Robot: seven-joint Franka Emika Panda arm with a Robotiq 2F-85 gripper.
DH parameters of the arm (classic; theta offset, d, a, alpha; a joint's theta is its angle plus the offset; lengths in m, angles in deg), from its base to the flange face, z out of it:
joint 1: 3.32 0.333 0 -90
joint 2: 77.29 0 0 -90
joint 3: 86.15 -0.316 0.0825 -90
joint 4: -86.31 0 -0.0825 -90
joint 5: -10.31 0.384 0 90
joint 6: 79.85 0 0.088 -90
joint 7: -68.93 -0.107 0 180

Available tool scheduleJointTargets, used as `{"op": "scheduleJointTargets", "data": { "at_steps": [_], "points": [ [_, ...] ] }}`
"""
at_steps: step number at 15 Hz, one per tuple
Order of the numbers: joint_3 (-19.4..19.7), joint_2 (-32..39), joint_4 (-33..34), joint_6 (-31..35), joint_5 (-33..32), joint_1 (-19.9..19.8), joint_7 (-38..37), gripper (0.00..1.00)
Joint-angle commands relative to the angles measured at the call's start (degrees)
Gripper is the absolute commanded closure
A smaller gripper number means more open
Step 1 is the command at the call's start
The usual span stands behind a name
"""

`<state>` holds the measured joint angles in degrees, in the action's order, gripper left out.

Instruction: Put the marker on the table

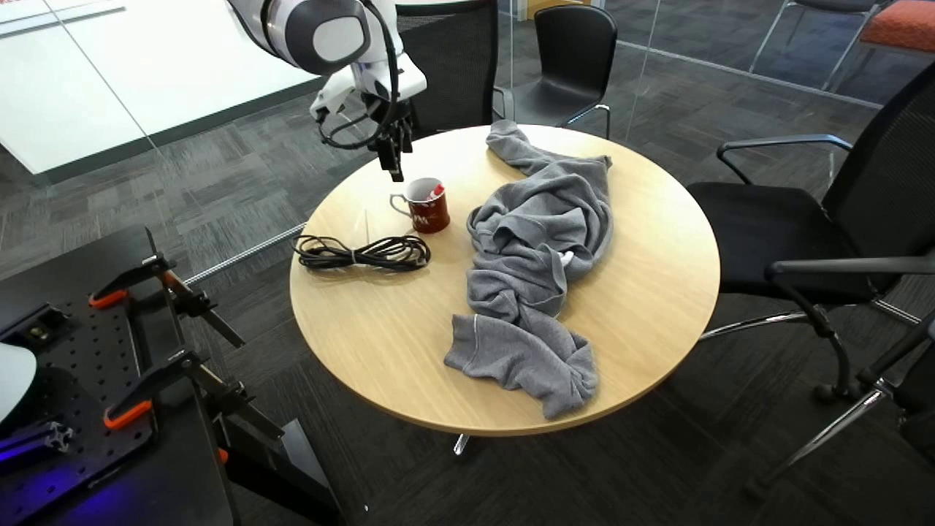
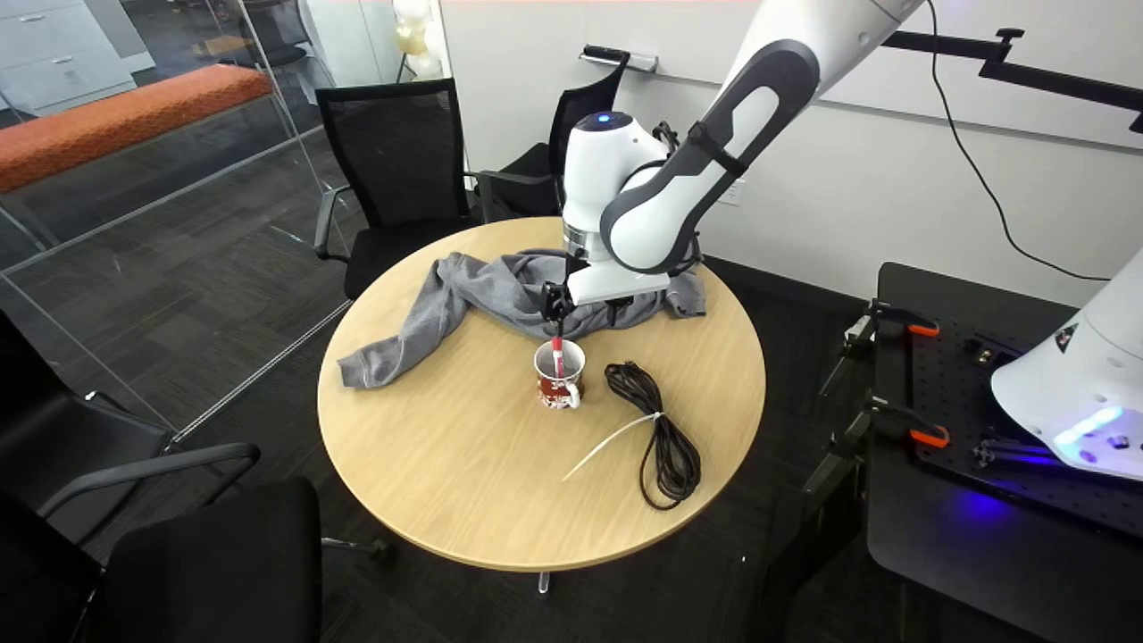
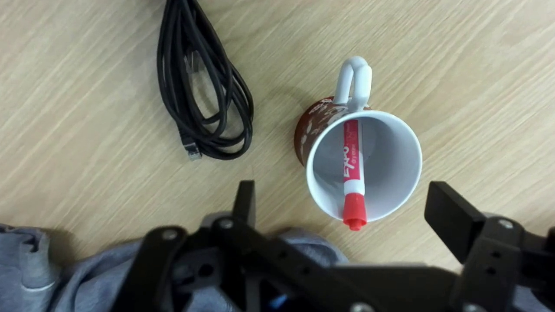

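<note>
In an exterior view, you have the marker (image 1: 436,191) leaning in the cup (image 1: 429,218) on the table (image 1: 380,329); the cable (image 1: 380,253) lies to the cup's near left, the sweater (image 1: 540,219) right. Your fingers (image 1: 395,166) hang above, near the cup.

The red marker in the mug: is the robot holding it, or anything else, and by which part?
Nothing is held: the fingers stand apart, neither touching the marker, which leans inside the mug.

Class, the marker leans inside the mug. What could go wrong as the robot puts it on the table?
The marker pokes only slightly past the rim of the mug, so the open jaws might tip the mug. If dropped, the marker could land on the coiled cable or gray garment instead of the table.
</note>
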<state>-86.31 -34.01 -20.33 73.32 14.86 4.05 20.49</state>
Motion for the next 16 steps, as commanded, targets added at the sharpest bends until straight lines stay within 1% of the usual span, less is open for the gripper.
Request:
{"op": "scheduleJointTargets", "data": {
  "at_steps": [1, 6, 7, 16],
  "points": [
    [1.33, 0.62, 0.71, -0.19, 1.88, 1.3, 1.26, 0.0],
    [1.35, 1.29, 1.59, -0.21, 1.88, 1.45, 1.25, 0.0],
    [2.04, 1.41, 1.87, -0.09, 1.77, 1.98, 0.28, 0.0],
    [3.91, 7.26, 8.84, -0.17, 2.04, 2.61, -0.01, 0.0]
  ]
}}
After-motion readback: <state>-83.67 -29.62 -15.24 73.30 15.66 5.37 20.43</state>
